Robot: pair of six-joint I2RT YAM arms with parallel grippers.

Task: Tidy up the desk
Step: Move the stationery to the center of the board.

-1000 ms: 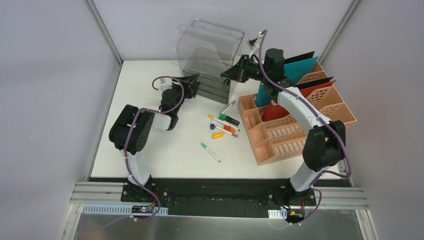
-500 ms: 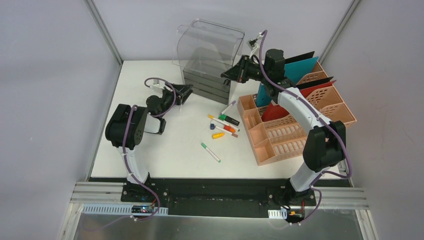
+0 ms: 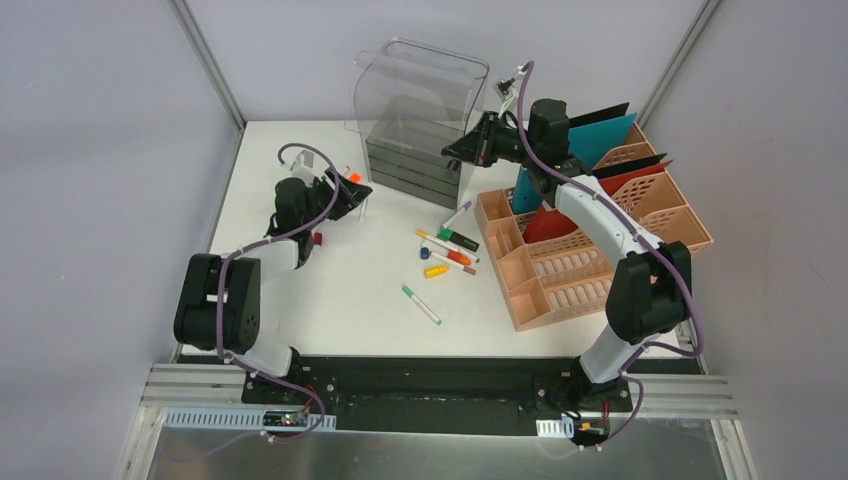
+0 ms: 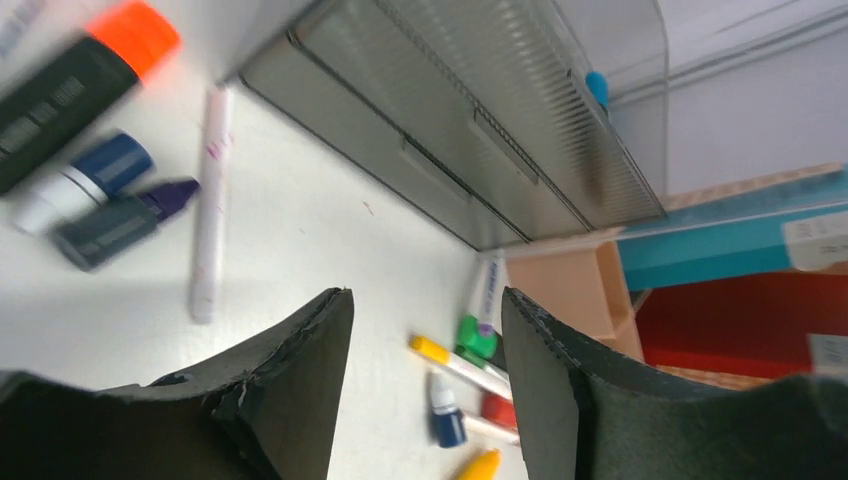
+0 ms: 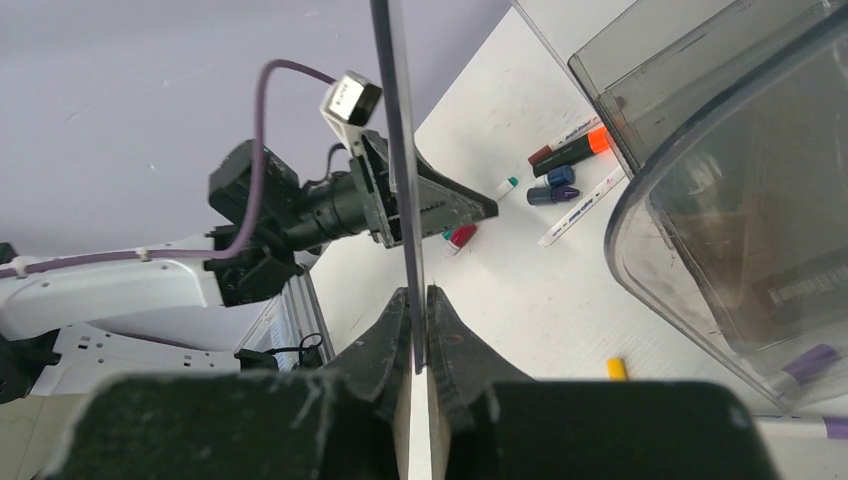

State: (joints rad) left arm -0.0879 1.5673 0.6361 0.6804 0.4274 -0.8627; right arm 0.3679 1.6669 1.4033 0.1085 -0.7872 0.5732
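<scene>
The white desk (image 3: 330, 300) holds a loose cluster of markers (image 3: 447, 250) at its middle and one green-capped marker (image 3: 420, 304) nearer the front. My left gripper (image 3: 348, 190) (image 4: 425, 300) hangs open and empty over the desk's left rear, facing the grey drawer box (image 4: 470, 130). Beside it lie an orange-capped black marker (image 4: 90, 70), two dark blue ones and a white pen (image 4: 210, 200). My right gripper (image 3: 462, 150) (image 5: 418, 295) is shut on the edge of a thin clear sheet (image 5: 392, 120), held upright beside the drawer box's right end.
The clear grey drawer box (image 3: 415, 170) stands at the back centre. A peach lattice file rack (image 3: 560, 280) with teal, red and black folders fills the right side. A red-capped marker (image 3: 318, 238) lies by the left arm. Grey walls frame the desk.
The left arm has pulled back and swung left, carrying its open gripper away from the drawer box's front. The right arm and its sheet have not moved.
</scene>
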